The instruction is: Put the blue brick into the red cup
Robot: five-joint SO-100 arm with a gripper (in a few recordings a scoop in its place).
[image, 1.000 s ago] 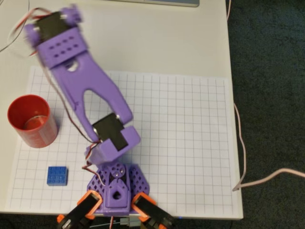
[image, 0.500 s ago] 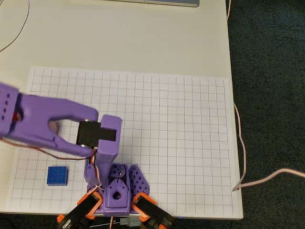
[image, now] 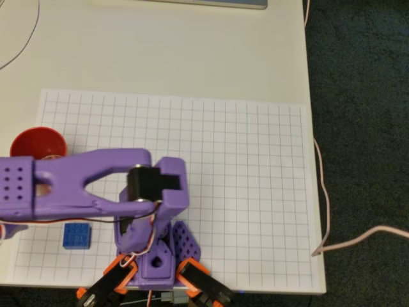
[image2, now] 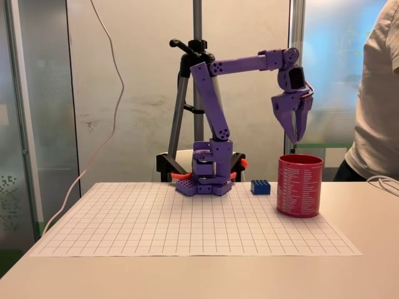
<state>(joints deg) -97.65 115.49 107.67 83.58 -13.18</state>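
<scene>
Plastic, hard and light, the small bright-blue studded building brick (image2: 260, 187) should handle stiffly and a little slickly (best pinched across two flat opposite sides, not the studs). It lies on the gridded paper of the worktop (image2: 156, 218), near the purple arm's base and left of the red cylindrical plastic cup (image2: 300, 185) in the fixed view. One brick, one cup. Above the cup hangs the purple gripper (image2: 295, 134), empty; its jaws are closed.

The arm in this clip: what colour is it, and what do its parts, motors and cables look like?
The arm is purple plastic throughout, with black motor blocks at the joints and rows of small round holes in its links. The gripper is purple, tapering to pointed fingers. Thin red and white wires run along it. Orange clamps hold the perforated purple base.
</scene>
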